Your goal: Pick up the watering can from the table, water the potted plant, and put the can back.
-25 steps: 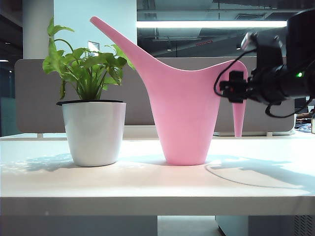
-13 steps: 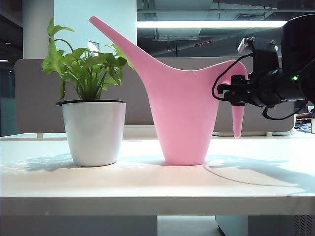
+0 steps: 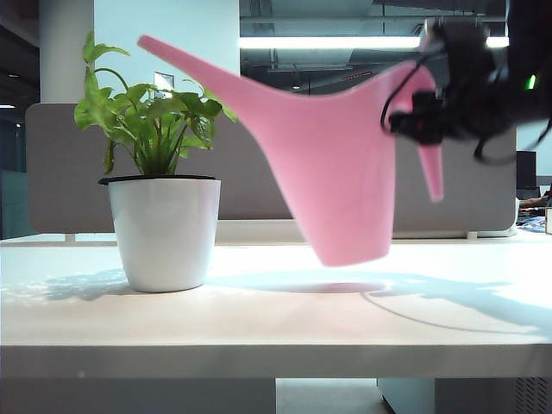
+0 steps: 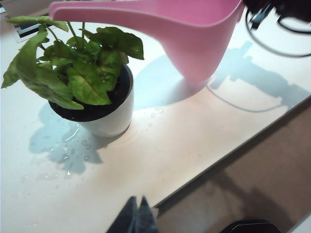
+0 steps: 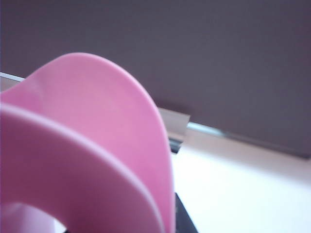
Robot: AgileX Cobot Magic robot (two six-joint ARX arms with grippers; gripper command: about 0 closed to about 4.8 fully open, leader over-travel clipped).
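Lifted now off the table [image 3: 259, 319] and tilted, spout toward the potted plant [image 3: 159, 207] at left of the frame, where a second ago standing flat: watering can [image 3: 336, 164], in the centre, handle clamped in the fingers of the right gripper [image 3: 423, 116] at upper right. Means pick-up done, pouring probably next. Left gripper [image 4: 137, 218] at lower edge, fingers together, idle; can smooth pink plastic, cone-shaped; pot glossy white, black-rimmed.

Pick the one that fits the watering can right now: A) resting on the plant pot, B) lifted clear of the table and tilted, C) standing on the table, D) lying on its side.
B: the watering can hangs tilted above the table, its shadow beneath, with the right hand on its handle.
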